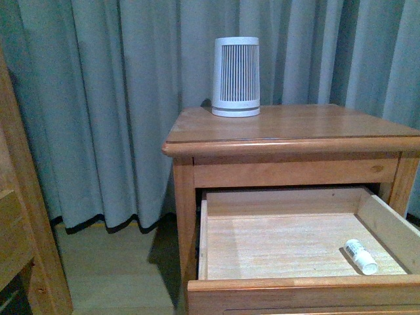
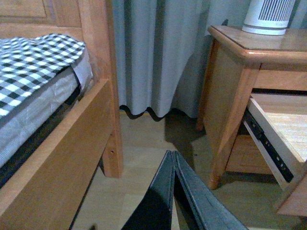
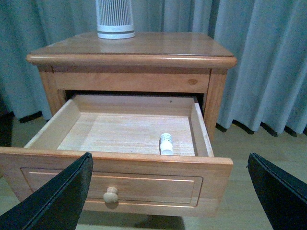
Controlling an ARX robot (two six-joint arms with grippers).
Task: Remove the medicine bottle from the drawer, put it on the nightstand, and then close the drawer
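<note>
The nightstand (image 1: 302,128) (image 3: 144,48) (image 2: 249,48) has its upper drawer (image 1: 295,282) (image 3: 115,167) pulled out, pale wood inside. A tiny white medicine bottle (image 1: 361,256) (image 3: 166,143) lies on its side in the drawer's right front part. My right gripper (image 3: 170,165) is open, its dark fingers (image 3: 62,196) wide apart in front of the drawer's front panel and round knob (image 3: 111,194). My left gripper (image 2: 173,158) is shut on nothing, low over the floor between bed and nightstand. Neither gripper shows in the front view.
A white-grey ribbed device (image 1: 235,77) (image 3: 115,18) stands at the back of the nightstand top. Grey curtains (image 1: 98,98) hang behind. A wooden bed frame (image 2: 72,143) with a checked cover (image 2: 33,57) is left of the nightstand. The drawer's slide rail (image 2: 268,148) sticks out.
</note>
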